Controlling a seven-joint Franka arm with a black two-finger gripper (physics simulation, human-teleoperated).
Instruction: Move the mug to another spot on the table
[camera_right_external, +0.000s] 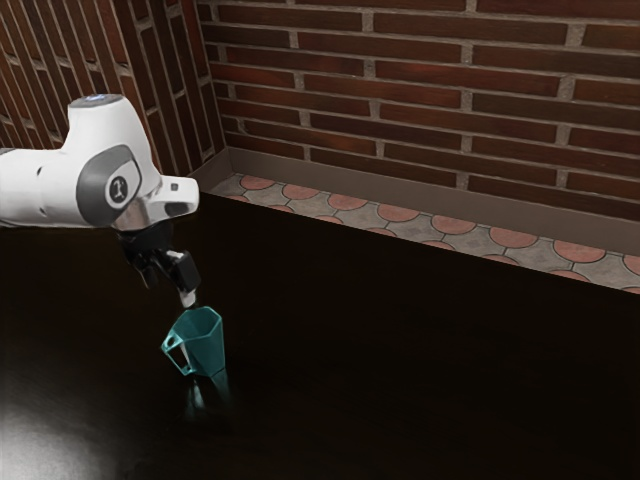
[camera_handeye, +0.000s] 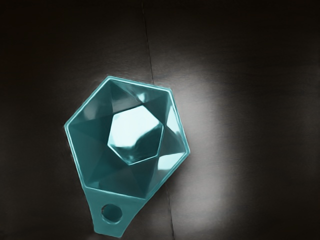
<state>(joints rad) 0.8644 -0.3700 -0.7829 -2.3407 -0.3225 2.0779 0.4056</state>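
Gripper: the black gripper (camera_right_external: 172, 288) hangs off the white arm (camera_right_external: 70, 180), pointing down. Its two fingers stand apart with a gap between them, and it holds nothing.

Fingertip: one pale-tipped finger (camera_right_external: 188, 295) ends just above the mug's rim. From where I stand I cannot tell whether it touches.

Mug: the teal mug (camera_right_external: 200, 345) stands upright on the table at about 5 o'clock from the gripper in the exterior view, close beneath it. It is faceted, wide at the mouth and narrow at the foot.

Handle: the mug's handle (camera_right_external: 175, 350) sticks out toward 9 o'clock in the exterior view.

Down from the hand: the mug (camera_handeye: 127, 142) shows open-mouthed under the gripper, with a six-sided rim and a pale six-sided floor. It is empty, and the flat handle (camera_handeye: 111, 215) has a round hole through it.

Table: the table (camera_right_external: 420, 350) is dark and glossy and carries a faint teal reflection under the mug. A thin seam (camera_handeye: 147, 45) runs across its top and passes under the mug.

Beyond: patterned floor tiles (camera_right_external: 450, 230) run along the table's far edge, at 12 to 2 o'clock from the mug, and a red brick wall (camera_right_external: 420, 90) stands behind them.
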